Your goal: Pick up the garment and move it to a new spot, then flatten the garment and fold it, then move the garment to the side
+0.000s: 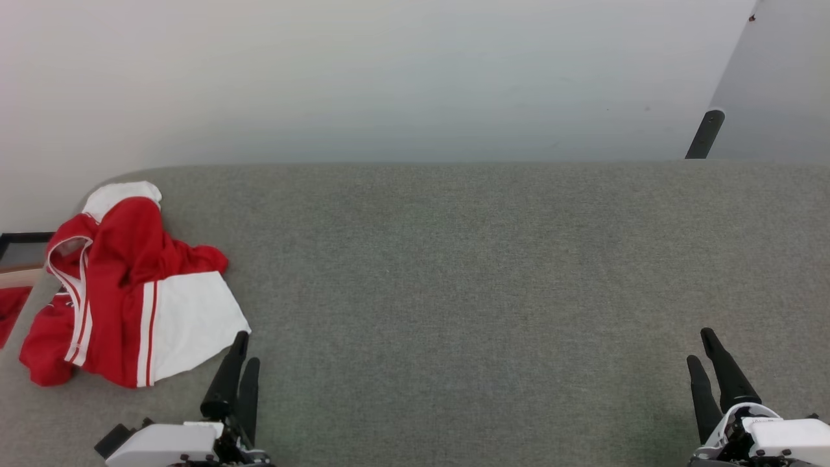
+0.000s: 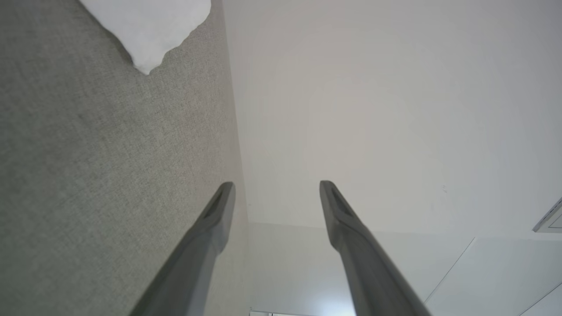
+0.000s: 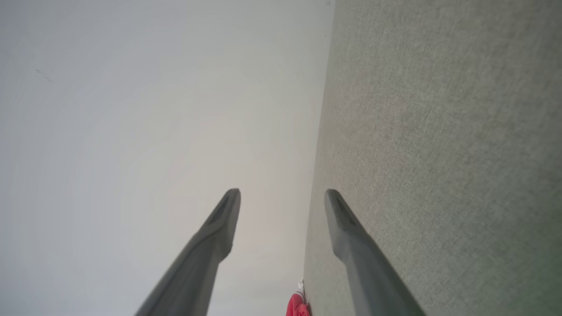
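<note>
On the work surface (image 1: 454,259), the garment (image 1: 130,292) is laid at 9 o'clock, by the left edge. The left gripper (image 1: 247,347) is set at 7 o'clock, just beside the garment's near corner, and the right gripper (image 1: 699,344) at 4 o'clock, well apart. Behind the surface, a post (image 1: 705,133) is seen at 2 o'clock.

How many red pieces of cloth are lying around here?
2. A crumpled red-and-white jersey shirt lies at the left end of the grey felt-covered table; a plain red cloth shows past its left edge, cut off by the frame. Others may be hidden.
</note>
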You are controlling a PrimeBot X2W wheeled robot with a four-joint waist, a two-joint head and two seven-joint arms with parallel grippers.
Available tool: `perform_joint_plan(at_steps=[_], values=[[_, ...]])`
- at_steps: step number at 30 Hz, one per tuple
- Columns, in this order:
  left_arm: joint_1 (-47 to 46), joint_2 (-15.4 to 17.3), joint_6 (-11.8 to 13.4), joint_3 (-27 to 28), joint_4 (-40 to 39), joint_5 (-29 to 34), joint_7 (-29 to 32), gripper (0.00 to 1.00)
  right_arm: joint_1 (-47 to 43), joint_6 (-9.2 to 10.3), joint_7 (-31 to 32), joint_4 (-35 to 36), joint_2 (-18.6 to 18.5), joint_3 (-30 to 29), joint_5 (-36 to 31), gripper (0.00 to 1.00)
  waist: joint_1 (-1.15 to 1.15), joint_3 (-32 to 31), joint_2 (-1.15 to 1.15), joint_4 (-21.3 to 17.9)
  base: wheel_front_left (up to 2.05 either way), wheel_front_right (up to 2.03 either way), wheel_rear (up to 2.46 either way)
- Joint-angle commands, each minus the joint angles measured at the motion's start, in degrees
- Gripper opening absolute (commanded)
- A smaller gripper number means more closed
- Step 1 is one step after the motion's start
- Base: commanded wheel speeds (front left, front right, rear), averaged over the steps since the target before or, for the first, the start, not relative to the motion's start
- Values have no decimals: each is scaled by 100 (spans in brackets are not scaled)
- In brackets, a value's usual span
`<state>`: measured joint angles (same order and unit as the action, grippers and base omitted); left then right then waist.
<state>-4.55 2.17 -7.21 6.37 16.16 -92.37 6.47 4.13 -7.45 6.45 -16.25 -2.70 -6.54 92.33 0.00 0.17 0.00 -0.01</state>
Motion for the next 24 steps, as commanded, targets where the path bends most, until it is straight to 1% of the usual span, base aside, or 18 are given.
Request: perform_joint_plan(at_steps=[1,9,24], values=[[-92,23,2,-41,-143,-5,-45,100,112,-1,-36,119,-13,56,-29,100,0,-1,0,-1,0,0,0],[-24,34,69,-274,-451,-1,-234,100,114,-2,-200,252,-15,274,-149,100,0,-8,0,-7,0,0,0],[79,135,184,-581,-826,137,-494,100,91,-2,-419,395,-55,493,-500,100,0,-44,0,-13,0,0,0]])
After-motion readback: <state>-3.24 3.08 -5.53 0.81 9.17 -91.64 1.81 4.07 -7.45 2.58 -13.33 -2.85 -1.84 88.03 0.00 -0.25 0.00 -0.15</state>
